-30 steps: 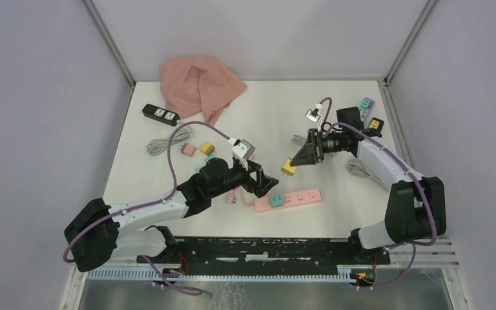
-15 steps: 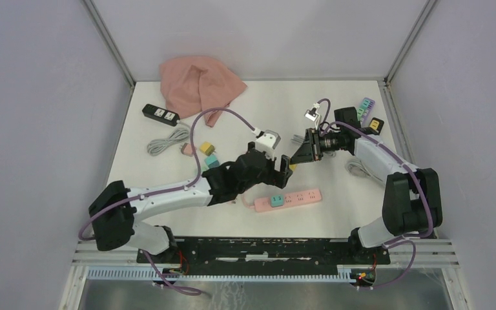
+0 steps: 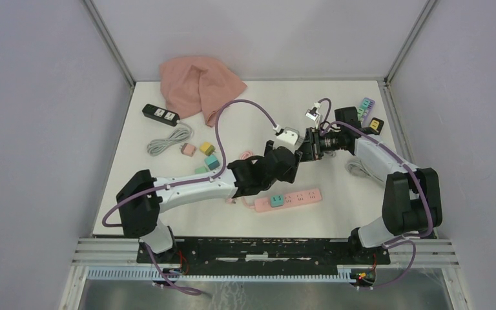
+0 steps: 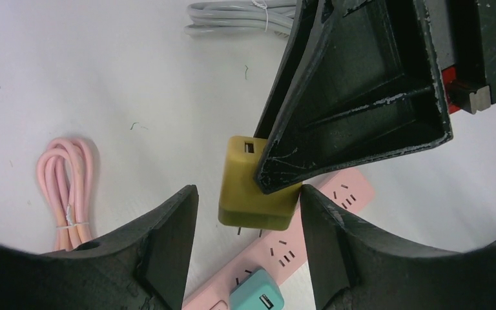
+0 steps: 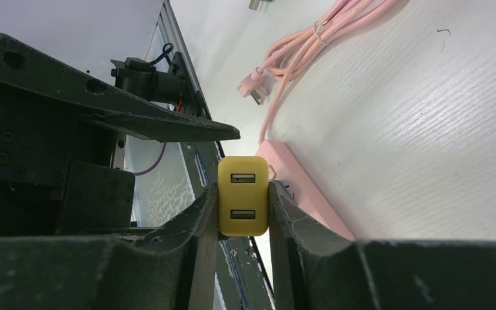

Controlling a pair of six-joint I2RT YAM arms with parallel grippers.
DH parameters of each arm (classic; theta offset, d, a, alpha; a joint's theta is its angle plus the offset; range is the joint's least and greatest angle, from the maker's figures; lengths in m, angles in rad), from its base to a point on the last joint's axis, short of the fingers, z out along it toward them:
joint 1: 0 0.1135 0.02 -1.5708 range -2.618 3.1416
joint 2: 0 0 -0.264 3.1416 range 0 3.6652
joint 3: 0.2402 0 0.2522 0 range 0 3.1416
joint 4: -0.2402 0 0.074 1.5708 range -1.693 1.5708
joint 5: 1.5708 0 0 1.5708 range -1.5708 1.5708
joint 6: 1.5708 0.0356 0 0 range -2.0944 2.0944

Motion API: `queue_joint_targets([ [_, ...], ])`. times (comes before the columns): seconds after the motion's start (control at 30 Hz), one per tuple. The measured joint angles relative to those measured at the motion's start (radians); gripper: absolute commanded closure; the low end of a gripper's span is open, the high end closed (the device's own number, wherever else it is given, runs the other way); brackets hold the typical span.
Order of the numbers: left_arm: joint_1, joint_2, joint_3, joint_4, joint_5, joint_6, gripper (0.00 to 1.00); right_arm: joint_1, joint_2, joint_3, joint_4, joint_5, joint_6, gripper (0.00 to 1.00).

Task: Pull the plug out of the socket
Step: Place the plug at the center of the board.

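Note:
A yellow two-port plug [image 5: 243, 197] hangs in the air, prongs down, with my right gripper [image 5: 243, 194] shut on its sides. In the left wrist view the yellow plug [image 4: 255, 194] sits between the fingers of my left gripper [image 4: 248, 191], which is open, with a clear gap on the left side. Below lies the pink socket strip [image 3: 300, 196], with a teal plug [image 3: 276, 200] still seated in it. From above, my left gripper [image 3: 289, 160] meets my right gripper [image 3: 303, 150] over the table's middle and hides the yellow plug.
A pink cloth [image 3: 200, 84] lies at the back left, with a black power strip [image 3: 160, 114] and a grey cable coil [image 3: 168, 141] nearby. Loose plugs [image 3: 206, 150] lie left of centre. A coiled pink cable [image 4: 68, 181] lies left of the strip. More adapters [image 3: 365, 106] sit at the back right.
My left arm has swung right and forward until its fingers bracket the yellow plug, and its jaws have narrowed. The right gripper has stayed almost still, holding the plug.

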Motion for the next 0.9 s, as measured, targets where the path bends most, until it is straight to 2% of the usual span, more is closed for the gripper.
queue_joint_targets([
  [0.27, 0.000, 0.031, 0.024, -0.029, 0.009, 0.000, 0.36, 0.000, 0.000, 0.000, 0.000, -0.001, 0.007, 0.98],
  [0.47, 0.000, 0.060, 0.037, -0.030, 0.018, 0.000, 0.47, 0.000, 0.001, 0.000, 0.000, 0.000, 0.008, 0.98],
  [0.53, 0.000, 0.068, 0.040, -0.030, 0.023, 0.000, 0.58, 0.000, 0.002, 0.000, 0.001, 0.003, 0.007, 0.95],
  [0.63, 0.000, 0.072, 0.044, -0.029, 0.032, 0.002, 0.84, 0.000, 0.002, 0.000, 0.001, 0.004, 0.008, 0.82],
  [0.7, -0.001, 0.073, 0.045, -0.030, 0.031, 0.007, 0.94, 0.000, 0.002, -0.002, 0.000, 0.005, 0.008, 0.69],
  [0.8, -0.001, 0.073, 0.043, -0.028, 0.029, 0.007, 0.97, 0.000, 0.002, -0.002, 0.000, 0.004, 0.008, 0.51],
  [0.9, 0.000, 0.069, 0.025, -0.011, 0.023, 0.008, 0.97, 0.000, 0.002, -0.002, -0.003, 0.003, 0.006, 0.38],
])
